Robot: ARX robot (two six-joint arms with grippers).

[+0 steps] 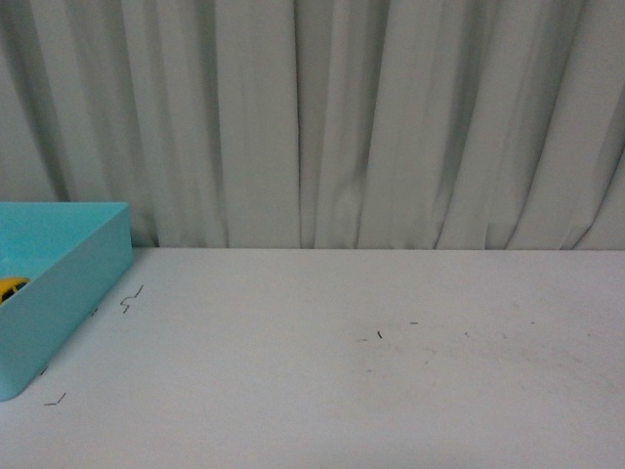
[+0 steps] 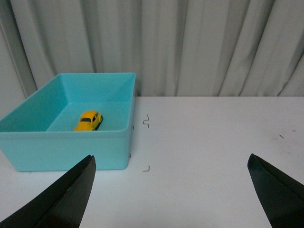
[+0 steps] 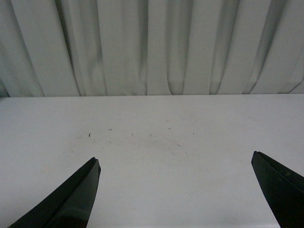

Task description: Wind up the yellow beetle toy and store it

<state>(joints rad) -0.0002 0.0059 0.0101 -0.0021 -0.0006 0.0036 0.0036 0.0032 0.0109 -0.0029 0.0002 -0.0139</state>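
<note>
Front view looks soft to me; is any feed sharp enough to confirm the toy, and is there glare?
Front view: soft, toy only a yellow sliver at the bin edge. Left wrist view: sharper, toy clear inside the bin. Right wrist view: even light, no glare, bare table.

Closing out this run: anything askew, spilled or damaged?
Nothing stands out. The glossy yellow beetle toy car sits upright on its wheels inside the turquoise plastic bin. Both claws are open and empty. The white tabletop shows only faint dark scuffs.
</note>
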